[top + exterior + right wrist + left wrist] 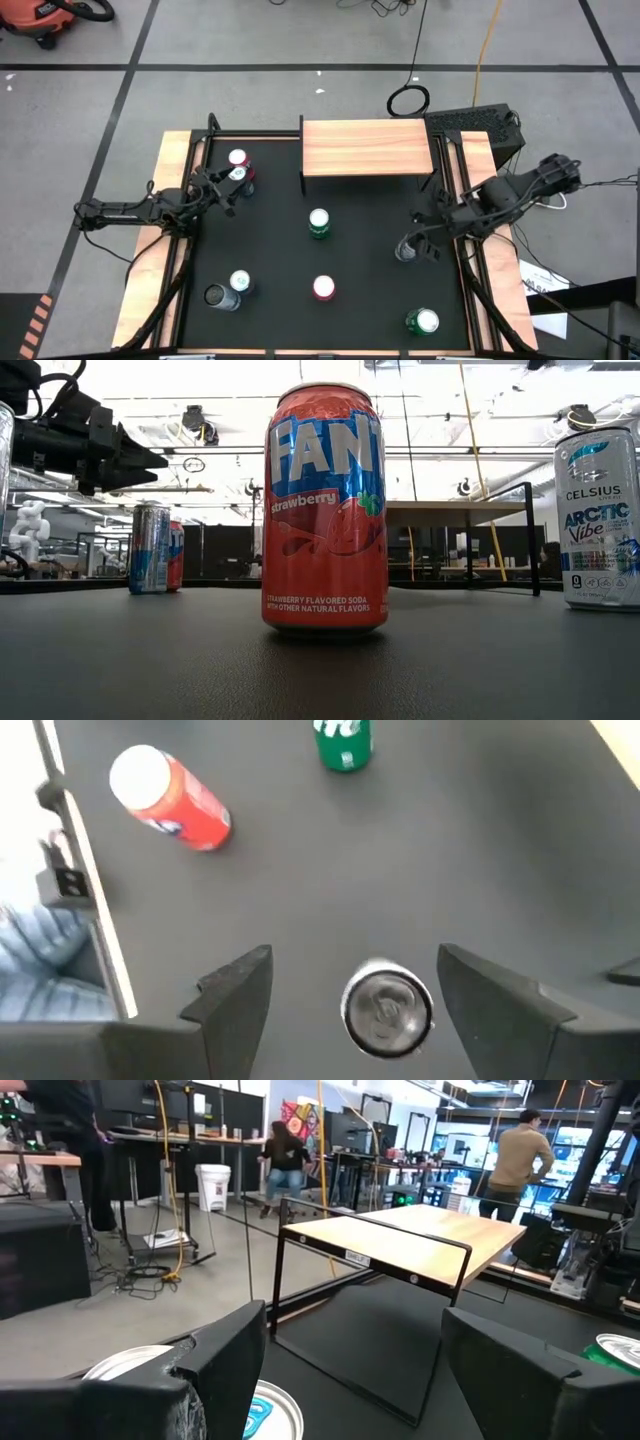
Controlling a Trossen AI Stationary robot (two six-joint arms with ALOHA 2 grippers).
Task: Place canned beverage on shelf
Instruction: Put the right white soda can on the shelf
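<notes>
The shelf (367,148), a wood plank on thin black legs, stands at the table's far middle. Several cans stand upright on the black table. My right gripper (420,240) hovers open above a silver can (388,1010) at the right. In the right wrist view the can's top shows between the two fingers, with a gap on each side. My left gripper (225,190) is open and level at the far left, beside two cans (238,166). It points toward the shelf (400,1245).
A green can (319,223) stands at the centre and a red Fanta can (325,510) nearer the front. Another green can (424,321) is at the near right, and two more cans (228,290) at the near left. Light wooden borders (165,200) run along the table's sides.
</notes>
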